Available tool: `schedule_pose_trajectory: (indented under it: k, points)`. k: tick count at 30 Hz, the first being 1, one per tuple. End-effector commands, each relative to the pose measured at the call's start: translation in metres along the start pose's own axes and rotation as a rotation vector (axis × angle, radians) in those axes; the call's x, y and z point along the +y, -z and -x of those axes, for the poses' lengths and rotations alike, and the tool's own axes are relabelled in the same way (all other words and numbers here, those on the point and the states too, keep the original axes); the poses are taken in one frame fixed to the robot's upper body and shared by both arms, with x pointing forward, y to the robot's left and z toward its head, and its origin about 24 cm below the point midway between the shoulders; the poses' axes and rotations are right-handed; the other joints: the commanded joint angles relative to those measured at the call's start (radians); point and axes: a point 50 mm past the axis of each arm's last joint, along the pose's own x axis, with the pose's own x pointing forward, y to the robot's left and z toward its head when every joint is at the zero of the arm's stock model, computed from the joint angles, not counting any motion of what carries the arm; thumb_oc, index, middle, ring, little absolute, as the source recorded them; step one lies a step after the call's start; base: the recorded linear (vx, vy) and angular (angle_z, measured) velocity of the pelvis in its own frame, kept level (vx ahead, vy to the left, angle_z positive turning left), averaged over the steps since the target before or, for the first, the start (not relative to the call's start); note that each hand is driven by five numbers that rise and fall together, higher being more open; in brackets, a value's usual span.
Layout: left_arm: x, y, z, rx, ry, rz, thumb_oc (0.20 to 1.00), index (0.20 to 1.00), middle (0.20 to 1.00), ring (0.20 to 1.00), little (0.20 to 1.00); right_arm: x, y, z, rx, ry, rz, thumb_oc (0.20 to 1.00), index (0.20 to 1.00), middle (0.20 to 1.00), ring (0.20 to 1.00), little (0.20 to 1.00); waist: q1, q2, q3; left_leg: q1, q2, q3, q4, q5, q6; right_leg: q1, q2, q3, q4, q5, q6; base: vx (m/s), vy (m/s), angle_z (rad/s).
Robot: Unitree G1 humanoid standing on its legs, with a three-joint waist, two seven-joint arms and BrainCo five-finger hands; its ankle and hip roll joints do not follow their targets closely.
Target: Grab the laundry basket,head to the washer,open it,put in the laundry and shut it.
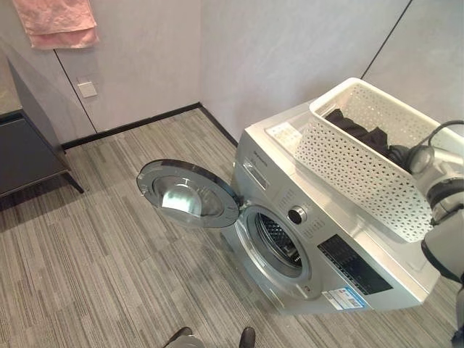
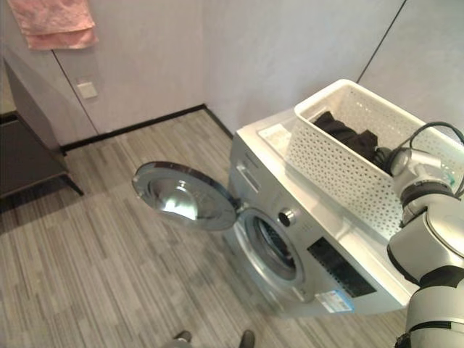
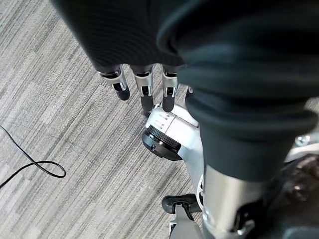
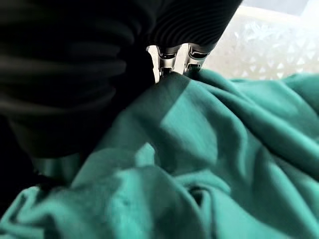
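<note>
Both head eyes look down on the washer (image 1: 319, 239) at four o'clock; wrist cameras sit close, left over floor (image 3: 60, 124), right in basket (image 4: 269, 35).

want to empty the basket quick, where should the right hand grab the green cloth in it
Judging by the right wrist view, pinch a raised fold of the green cloth, coming down from above: the white basket is open-topped with high walls, and the right hand is already buried among the folds.

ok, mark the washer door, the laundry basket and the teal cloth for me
washer door (image 1: 190, 193): left eye view, on the open door's glass centre.
laundry basket (image 1: 348, 170): left eye view, on its perforated near wall.
teal cloth (image 4: 234, 149): right wrist view, on a fold mid-cloth.
</note>
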Motion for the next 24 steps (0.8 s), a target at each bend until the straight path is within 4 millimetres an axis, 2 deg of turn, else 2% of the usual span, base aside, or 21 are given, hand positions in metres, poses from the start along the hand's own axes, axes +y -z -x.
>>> schedule_pose_trajectory:
  k: [1, 2, 4, 6, 7, 10, 12, 14, 15, 16, 19, 21, 22, 23, 24]
  points:
    - [-0.004, -0.012, -0.003, -0.021, 0.033, -0.003, 1.0, 1.0, 1.0, 1.0, 1.0, -0.018, 0.043, 0.013, 0.133, -0.001, -0.006, 1.0, 1.0, 1.0, 1.0, 1.0, 0.013, -0.006, -0.002, 0.035, 0.007, 0.035, -0.097, 0.103, 0.029, -0.004, -0.061, 0.023, 0.026, -0.078, 0.029, 0.04, -0.029, 0.1]
    - [-0.003, -0.01, -0.003, -0.013, 0.028, 0.01, 1.0, 1.0, 1.0, 1.0, 1.0, -0.017, 0.044, 0.013, 0.132, -0.012, 0.002, 0.956, 0.956, 0.956, 0.956, 0.956, 0.015, -0.003, -0.002, 0.034, 0.007, 0.036, -0.099, 0.105, 0.027, -0.003, -0.061, 0.02, 0.025, -0.08, 0.029, 0.03, -0.027, 0.09]
    - [-0.003, -0.007, -0.002, -0.002, 0.027, 0.01, 1.0, 1.0, 1.0, 1.0, 1.0, -0.017, 0.042, 0.013, 0.117, -0.023, 0.005, 0.953, 0.953, 0.953, 0.953, 0.953, 0.018, -0.001, -0.002, 0.034, 0.007, 0.037, -0.103, 0.108, 0.024, -0.001, -0.061, 0.016, 0.023, -0.08, 0.03, 0.01, -0.01, 0.03]
    - [-0.005, -0.007, -0.002, -0.002, 0.033, 0.008, 1.0, 1.0, 1.0, 1.0, 1.0, -0.016, 0.035, 0.012, 0.087, -0.021, 0.018, 0.404, 0.404, 0.404, 0.404, 0.404, 0.018, -0.001, -0.003, 0.038, 0.008, 0.041, -0.106, 0.108, 0.023, 0.005, -0.06, 0.019, 0.019, -0.08, 0.03, 0.03, -0.011, -0.01]
    - [-0.006, -0.008, -0.003, -0.005, 0.032, 0.014, 1.0, 1.0, 1.0, 1.0, 1.0, -0.018, 0.033, 0.012, 0.077, -0.005, 0.019, 0.2, 0.2, 0.2, 0.2, 0.2, 0.017, -0.001, -0.003, 0.04, 0.009, 0.043, -0.107, 0.108, 0.024, 0.007, -0.06, 0.021, 0.017, -0.079, 0.031, 0.03, 0.002, -0.02]
    - [-0.007, -0.011, -0.003, -0.012, 0.026, 0.01, 1.0, 1.0, 1.0, 1.0, 1.0, -0.029, 0.027, 0.014, 0.048, 0.084, 0.006, 0.2, 0.2, 0.2, 0.2, 0.2, 0.01, -0.003, -0.007, 0.048, 0.009, 0.052, -0.11, 0.106, 0.026, 0.013, -0.059, 0.028, 0.013, -0.079, 0.031, 0.02, 0.011, -0.04]
    - [-0.002, -0.017, -0.004, -0.02, -0.004, 0.012, 1.0, 1.0, 1.0, 1.0, 1.0, -0.046, 0.021, 0.019, 0.0, 0.204, -0.074, 0.2, 0.2, 0.2, 0.2, 0.2, -0.001, -0.009, -0.014, 0.056, 0.011, 0.059, -0.11, 0.102, 0.028, 0.018, -0.06, 0.037, 0.014, -0.08, 0.032, 0.0, 0.0, 0.0]
    - [0.003, -0.02, -0.004, -0.02, -0.027, 0.013, 1.0, 1.0, 1.0, 1.0, 1.0, -0.055, 0.015, 0.021, -0.033, 0.266, -0.139, 0.2, 0.2, 0.2, 0.2, 0.2, -0.009, -0.016, -0.018, 0.063, 0.011, 0.064, -0.11, 0.097, 0.028, 0.023, -0.06, 0.041, 0.015, -0.081, 0.032, 0.0, 0.0, 0.0]
    - [0.007, -0.019, -0.004, -0.012, -0.048, 0.017, 1.0, 1.0, 1.0, 1.0, 1.0, -0.066, 0.01, 0.026, -0.083, 0.344, -0.216, 0.2, 0.2, 0.2, 0.2, 0.2, -0.014, -0.022, -0.023, 0.069, 0.009, 0.067, -0.11, 0.093, 0.03, 0.025, -0.062, 0.046, 0.018, -0.081, 0.034, 0.01, 0.019, -0.04]
    - [0.008, -0.019, -0.004, -0.012, -0.049, 0.016, 1.0, 1.0, 1.0, 1.0, 1.0, -0.066, 0.01, 0.026, -0.083, 0.344, -0.216, 0.2, 0.2, 0.2, 0.2, 0.2, -0.014, -0.023, -0.022, 0.07, 0.009, 0.067, -0.11, 0.093, 0.03, 0.026, -0.062, 0.046, 0.018, -0.081, 0.034, -0.01, 0.024, -0.05]
    - [0.013, -0.016, -0.003, 0.002, -0.07, 0.005, 1.0, 1.0, 1.0, 1.0, 1.0, -0.088, 0.004, 0.038, -0.168, 0.466, -0.34, 0.2, 0.2, 0.2, 0.2, 0.2, -0.027, -0.033, -0.031, 0.082, 0.008, 0.072, -0.11, 0.083, 0.033, 0.027, -0.065, 0.051, 0.025, -0.082, 0.035, -0.01, 0.023, -0.05]
    - [0.015, -0.009, -0.002, 0.026, -0.084, -0.003, 1.0, 1.0, 1.0, 1.0, 1.0, -0.109, 0.006, 0.051, -0.224, 0.583, -0.456, 0.2, 0.2, 0.2, 0.2, 0.2, -0.041, -0.041, -0.045, 0.095, 0.006, 0.078, -0.108, 0.073, 0.037, 0.029, -0.069, 0.059, 0.034, -0.082, 0.038, 0.0, 0.029, -0.09]
    - [0.015, -0.009, -0.002, 0.026, -0.084, -0.003, 1.0, 1.0, 1.0, 1.0, 1.0, -0.108, 0.006, 0.051, -0.224, 0.583, -0.456, 0.2, 0.2, 0.2, 0.2, 0.2, -0.04, -0.042, -0.045, 0.095, 0.006, 0.078, -0.108, 0.073, 0.037, 0.029, -0.069, 0.059, 0.035, -0.082, 0.038, -0.01, 0.033, -0.16]
    - [0.016, -0.005, -0.001, 0.045, -0.092, -0.015, 1.0, 1.0, 1.0, 1.0, 1.0, -0.123, 0.005, 0.061, -0.273, 0.663, -0.548, 0.2, 0.2, 0.2, 0.2, 0.2, -0.049, -0.045, -0.054, 0.103, 0.005, 0.082, -0.106, 0.066, 0.041, 0.027, -0.07, 0.065, 0.042, -0.084, 0.039, -0.01, 0.025, -0.14]
    - [0.016, -0.005, -0.001, 0.045, -0.092, -0.015, 1.0, 1.0, 1.0, 1.0, 1.0, -0.123, 0.005, 0.061, -0.273, 0.664, -0.549, 0.2, 0.2, 0.2, 0.2, 0.2, -0.049, -0.045, -0.053, 0.103, 0.005, 0.082, -0.106, 0.066, 0.041, 0.027, -0.07, 0.066, 0.043, -0.084, 0.039, -0.02, 0.042, -0.1]
